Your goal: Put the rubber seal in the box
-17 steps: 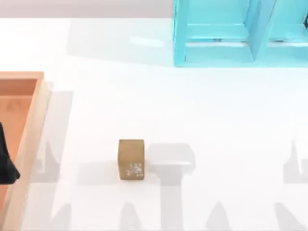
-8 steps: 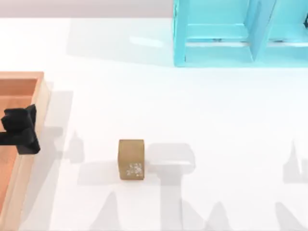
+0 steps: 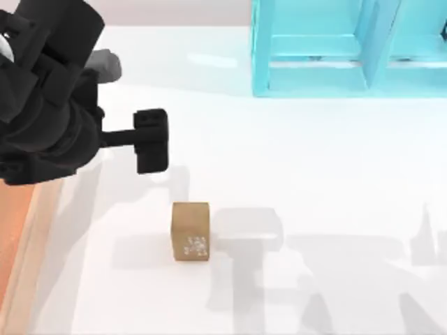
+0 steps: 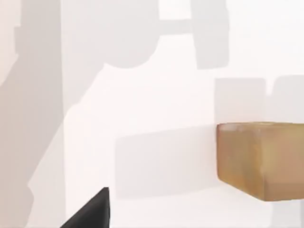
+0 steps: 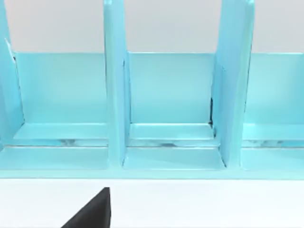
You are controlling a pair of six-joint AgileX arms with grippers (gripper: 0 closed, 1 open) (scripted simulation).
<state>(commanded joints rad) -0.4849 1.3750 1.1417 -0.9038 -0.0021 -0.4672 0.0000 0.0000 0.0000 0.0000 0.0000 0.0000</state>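
Left claw [image 3: 151, 142] hovers near rubber seal [image 3: 191, 232], box [image 3: 21, 230] mostly hidden.

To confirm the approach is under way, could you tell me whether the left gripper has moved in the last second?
Yes. The left gripper has swung from over the box rightward, toward the rubber seal.

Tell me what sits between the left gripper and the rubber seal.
Nothing: in the top view, bare white table and shadow separate the black left gripper from the small tan-brown cuboid rubber seal.
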